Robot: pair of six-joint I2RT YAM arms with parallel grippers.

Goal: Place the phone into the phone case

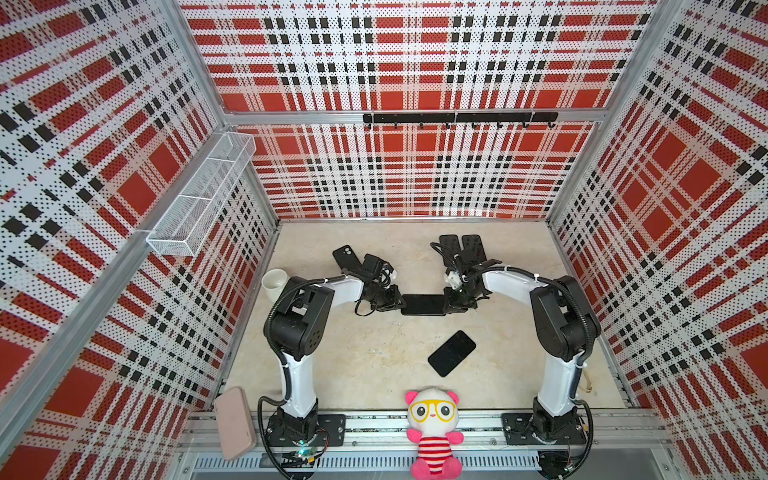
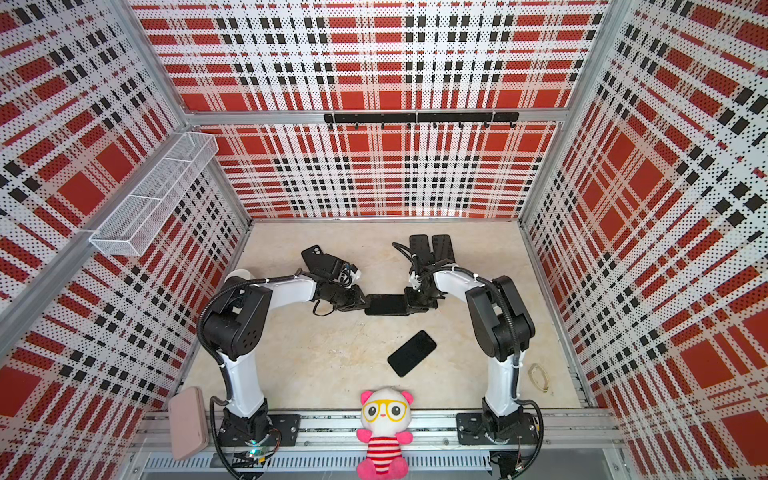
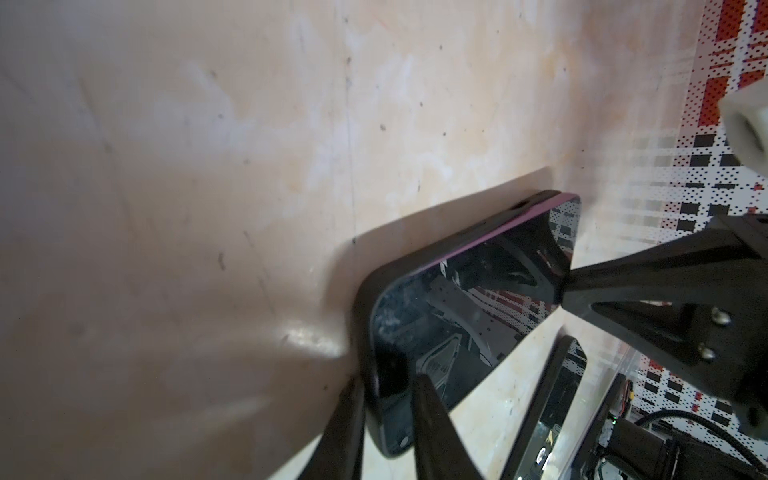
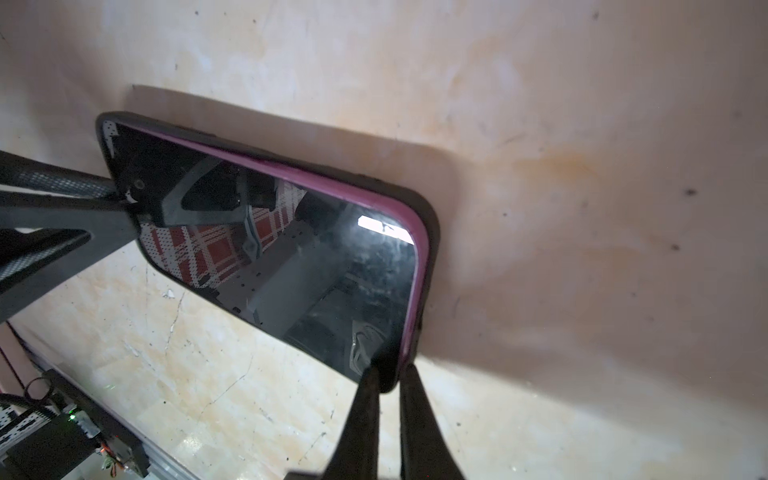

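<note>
My left gripper (image 1: 398,302) and right gripper (image 1: 448,303) clamp the phone's (image 1: 424,304) ends. Phone sits in phone case (image 4: 432,232), beyond panda plush (image 1: 434,432).

A: Phones?
B: Two: purple-edged phone (image 4: 291,257), loose black phone (image 1: 451,353).
A: Cases?
B: Three: black case (image 4: 433,249) round the purple one, cutout case (image 1: 347,256), pink case (image 1: 235,422). Back pair (image 1: 449,244) (image 1: 473,246), phones or cases, hard to tell.
A: Rest?
B: One cup (image 1: 273,279), one plush toy (image 1: 434,432), one wire basket (image 1: 199,199), one hook rail (image 1: 459,118).
</note>
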